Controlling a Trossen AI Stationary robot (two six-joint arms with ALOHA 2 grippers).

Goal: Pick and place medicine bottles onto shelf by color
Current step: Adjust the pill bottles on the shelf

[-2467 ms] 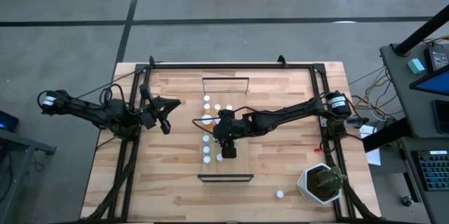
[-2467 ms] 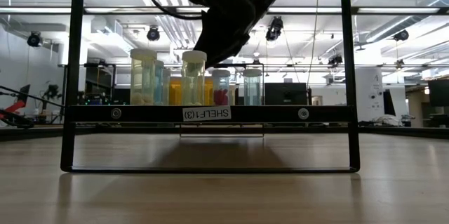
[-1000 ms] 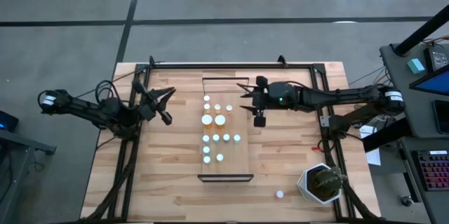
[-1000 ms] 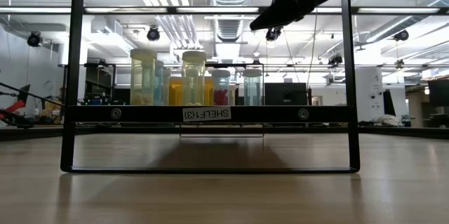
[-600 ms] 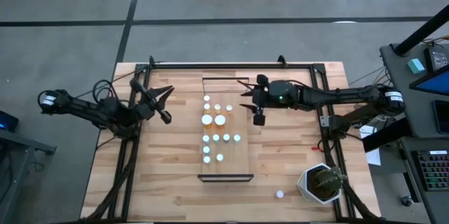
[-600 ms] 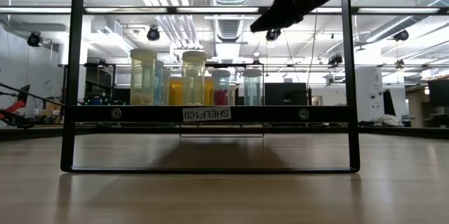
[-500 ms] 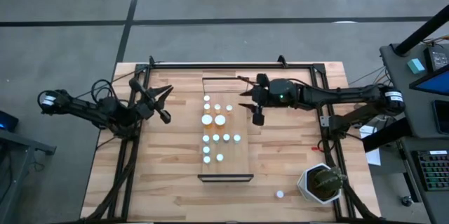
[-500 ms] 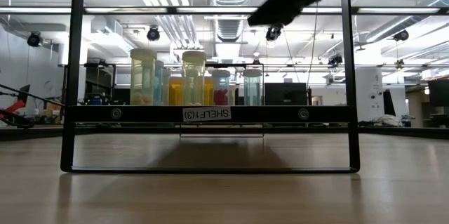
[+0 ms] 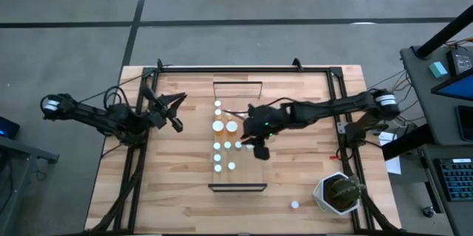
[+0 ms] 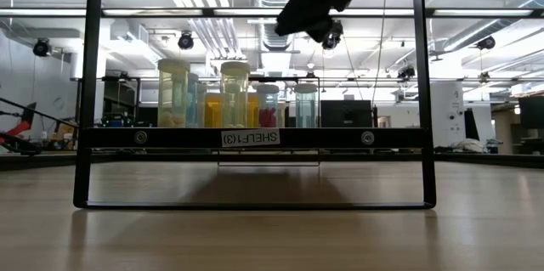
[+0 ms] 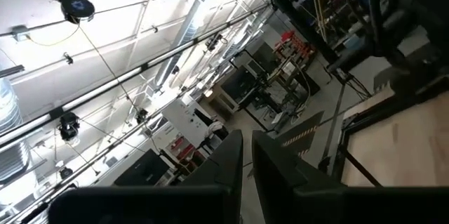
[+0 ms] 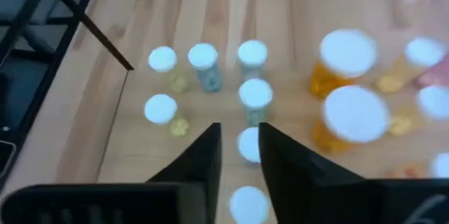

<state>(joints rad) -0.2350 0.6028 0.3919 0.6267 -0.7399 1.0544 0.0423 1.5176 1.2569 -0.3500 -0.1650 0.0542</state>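
Right gripper (image 9: 260, 147) now back over shelf (image 9: 255, 175), above right-hand bottles; a second ago it hung off shelf's right side. Fingers narrowly parted in wrist view, nothing between them; your jaws look mid-closing. Medicine bottles (image 9: 230, 145) stand clustered on shelf, nearly all placed. One white-capped bottle (image 9: 295, 205) remains on table (image 9: 295, 169) beside potted plant (image 9: 340, 194): likely your next pick. Left gripper (image 9: 171, 110) waits closed, left of shelf.
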